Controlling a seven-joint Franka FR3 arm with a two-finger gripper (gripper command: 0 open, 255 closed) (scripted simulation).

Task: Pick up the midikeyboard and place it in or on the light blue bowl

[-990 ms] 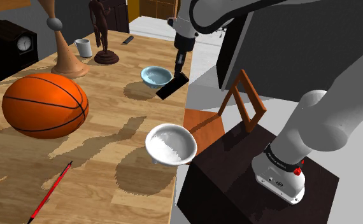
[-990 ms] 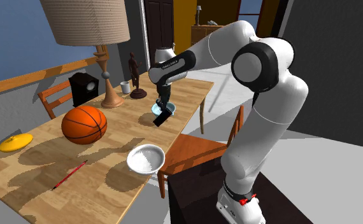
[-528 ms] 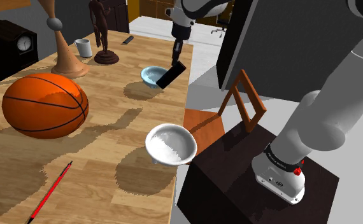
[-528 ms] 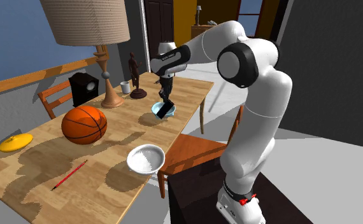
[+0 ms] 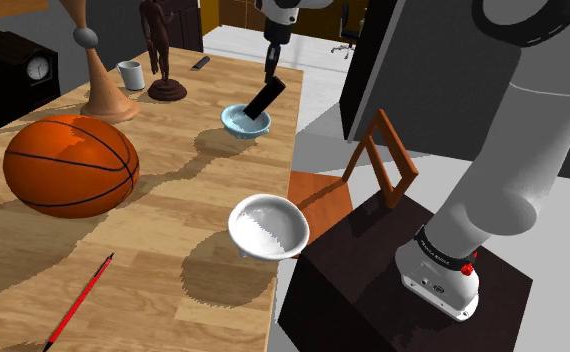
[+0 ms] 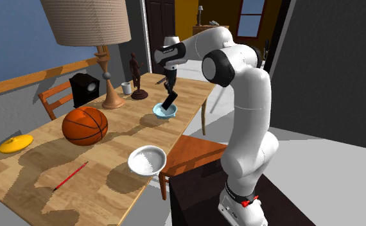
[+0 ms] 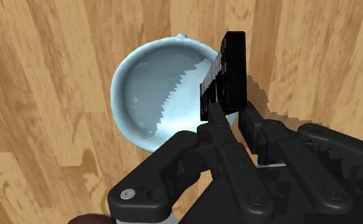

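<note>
As our black two-finger gripper (image 7: 230,116) clamps the flat black midi keyboard (image 7: 228,67), we hold it tilted over the light blue bowl (image 7: 147,95) on the wooden desk (image 5: 163,205).

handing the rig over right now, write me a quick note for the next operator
End effector: shut on the midikeyboard, a black slab held tilted.
Light blue bowl: on the wooden table near its edge, under the midikeyboard, which hangs over one side of the bowl rather than its middle.
Done: pickup and carry to the bowl.
Left: lower it, release so it rests in the bowl, then withdraw.
</note>
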